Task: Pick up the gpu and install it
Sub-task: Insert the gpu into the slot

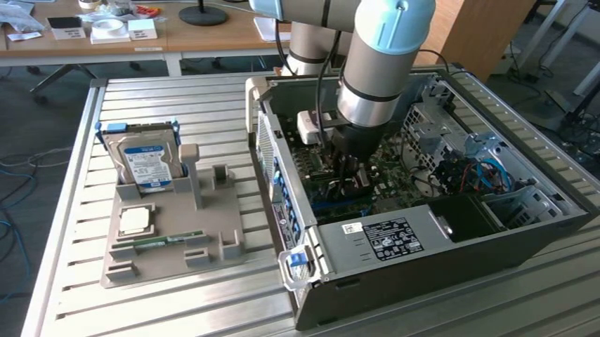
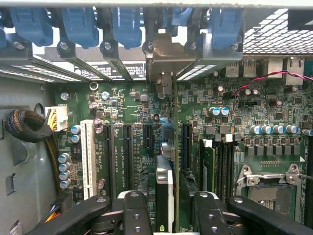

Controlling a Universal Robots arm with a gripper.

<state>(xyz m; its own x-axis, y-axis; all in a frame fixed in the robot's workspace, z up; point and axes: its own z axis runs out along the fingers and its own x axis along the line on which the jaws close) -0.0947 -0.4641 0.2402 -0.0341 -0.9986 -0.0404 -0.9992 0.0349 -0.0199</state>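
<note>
— Inside the open computer case, the gripper is low over the motherboard. Why so upright?

— The gpu stands edge-on between the open jaws, so its bracket end meets the rear slot opening.

— Seated?

— Can't tell; it stands in line with the expansion slots, hard drive on the bench tray.

The gpu stands on edge over the motherboard's slots, black cooler and green board seen edge-on.

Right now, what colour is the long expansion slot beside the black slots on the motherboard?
White. The long expansion slot shows best in the wrist view, beside the black slots.
</note>
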